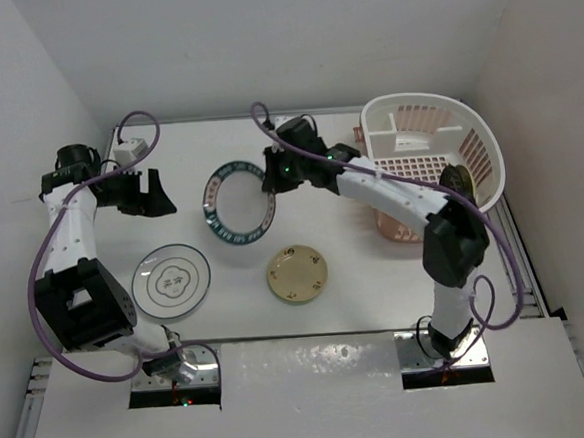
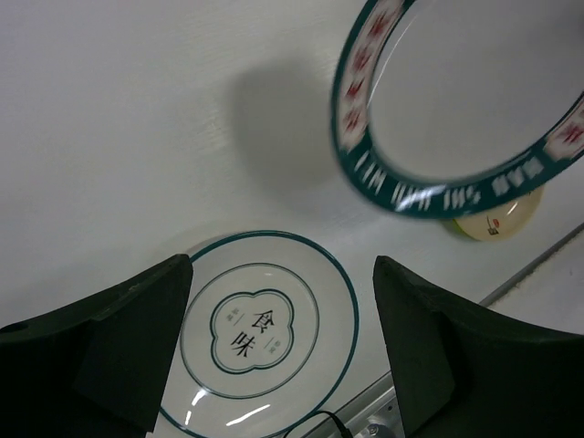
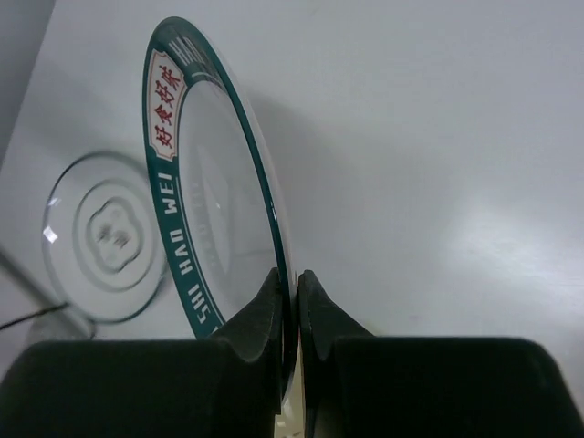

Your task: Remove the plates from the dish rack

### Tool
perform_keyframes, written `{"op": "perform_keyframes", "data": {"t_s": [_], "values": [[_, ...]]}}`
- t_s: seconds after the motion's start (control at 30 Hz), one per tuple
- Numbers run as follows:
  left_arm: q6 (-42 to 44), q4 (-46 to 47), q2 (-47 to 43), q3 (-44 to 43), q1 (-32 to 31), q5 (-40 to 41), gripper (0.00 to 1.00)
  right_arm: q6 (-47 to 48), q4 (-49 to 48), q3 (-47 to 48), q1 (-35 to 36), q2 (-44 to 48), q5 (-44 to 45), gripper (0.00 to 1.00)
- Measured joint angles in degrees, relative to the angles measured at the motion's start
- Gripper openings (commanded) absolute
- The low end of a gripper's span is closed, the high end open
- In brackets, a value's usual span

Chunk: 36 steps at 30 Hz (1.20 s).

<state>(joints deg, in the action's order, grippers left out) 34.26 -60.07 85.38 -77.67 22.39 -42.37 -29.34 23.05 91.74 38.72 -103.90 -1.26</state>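
My right gripper (image 3: 287,278) pinches the white plate with the teal lettered rim (image 1: 239,203) by its edge, and the plate is tilted steeply off the table. At its 8 o'clock the white plate with thin dark rings (image 1: 172,280) lies flat. At its 5 o'clock the cream-tan plate (image 1: 297,275) lies flat too. The white slotted dish rack (image 1: 419,105), with its salmon tray part, stands upright at 3 o'clock.

The left arm (image 1: 68,235) rises along the left side and bends inward, its tool (image 1: 151,203) slanting down to the right with fingers (image 2: 137,338) spread wide. The right arm (image 1: 401,196) stretches leftward from its elbow, its tool (image 3: 288,278) pinched tight on a teal-rimmed plate (image 3: 219,210).
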Motion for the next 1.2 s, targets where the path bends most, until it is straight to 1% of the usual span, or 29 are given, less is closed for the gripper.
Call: {"op": "perform_keyframes", "data": {"t_s": [0.13, 0.27, 0.37, 0.47, 0.5, 0.53, 0.57, 0.6, 0.63, 0.7, 0.8, 0.9, 0.93, 0.97, 1.03, 1.07, 1.1, 1.17, 1.2], "values": [[-2.51, 1.86, -0.11, 2.54, -2.95, -0.15, 0.77, -6.73, -2.23, 0.0, 3.17, -6.4, -9.99, 0.0], [-5.33, 4.2, -0.11, 5.35, -5.11, 1.55, 0.74, -11.61, -6.62, -0.02, 4.02, -7.39, -16.85, 0.0], [-6.78, 5.44, -0.11, 6.54, -6.05, 3.06, 0.72, -14.14, -10.99, -0.42, 4.17, -7.39, -19.52, 0.0], [-8.07, 6.1, -0.11, 6.58, -6.29, 3.41, 0.59, -15.87, -13.86, -1.73, 4.17, -7.41, -20.39, 0.0], [-8.33, 6.23, -0.11, 6.58, -6.29, 3.3, 0.49, -16.22, -14.01, -2.08, 4.11, -7.41, -20.57, 0.0], [-8.81, 6.25, -0.11, 6.58, -6.29, 3.06, 0.43, -16.48, -13.99, -2.21, 4.04, -7.5, -20.83, 0.0], [-9.09, 6.23, -0.11, 6.56, -6.29, 2.62, 0.29, -16.68, -14.03, -2.23, 4.02, -7.61, -21.05, 0.0], [-9.42, 6.1, -0.11, 6.47, -6.29, 2.23, 0.22, -16.87, -14.08, -2.21, 4.02, -7.69, -21.22, 0.0], [-9.38, 6.05, -0.11, 6.36, -6.29, 2.14, 0.1, -16.74, -13.81, -2.23, 4.02, -7.74, -21.16, 0.0], [-9.94, 5.18, -0.11, 5.95, -5.88, 1.05, 0.01, -15.72, -13.11, -2.64, 3.61, -7.74, -20.52, 0.0], [-10.75, 3.93, -0.2, 5.29, -5.73, -0.96, 0.0, -15.1, -13.18, -3.23, 2.32, -8.46, -21.03, 0.0], [-10.8, 3.56, -0.2, 5.29, -5.75, 0.09, 0.0, -15.06, -13.7, -3.23, 2.47, -8.74, -21.97, 0.0], [-10.8, 3.28, -0.2, 5.29, -5.73, 0.7, 0.0, -14.82, -13.64, -3.23, 2.67, -8.74, -21.97, 0.05], [-10.73, 3.04, -0.2, 5.29, -5.73, 1.36, 0.0, -14.56, -13.53, -3.23, 2.75, -8.74, -21.99, 0.23], [-10.23, 2.21, -0.22, 5.29, -5.77, 2.1, 0.0, -14.05, -13.0, -3.23, 2.93, -8.87, -22.08, 0.32], [-9.7, 1.88, -0.24, 5.22, -5.79, 2.71, 0.0, -13.51, -12.44, -3.23, 3.1, -8.96, -22.14, 0.39], [-8.87, 1.42, -0.24, 5.22, -5.81, 3.19, 0.0, -12.85, -11.61, -3.23, 3.39, -9.11, -22.21, 0.49], [-6.69, 0.37, -0.26, 5.2, -5.31, 4.57, 0.0, -11.13, -9.53, -3.21, 3.82, -9.22, -22.29, 0.55], [-5.57, -0.17, -0.26, 5.18, -4.66, 5.22, 0.0, -10.21, -8.44, -3.19, 3.87, -9.22, -22.38, 0.59]]}}
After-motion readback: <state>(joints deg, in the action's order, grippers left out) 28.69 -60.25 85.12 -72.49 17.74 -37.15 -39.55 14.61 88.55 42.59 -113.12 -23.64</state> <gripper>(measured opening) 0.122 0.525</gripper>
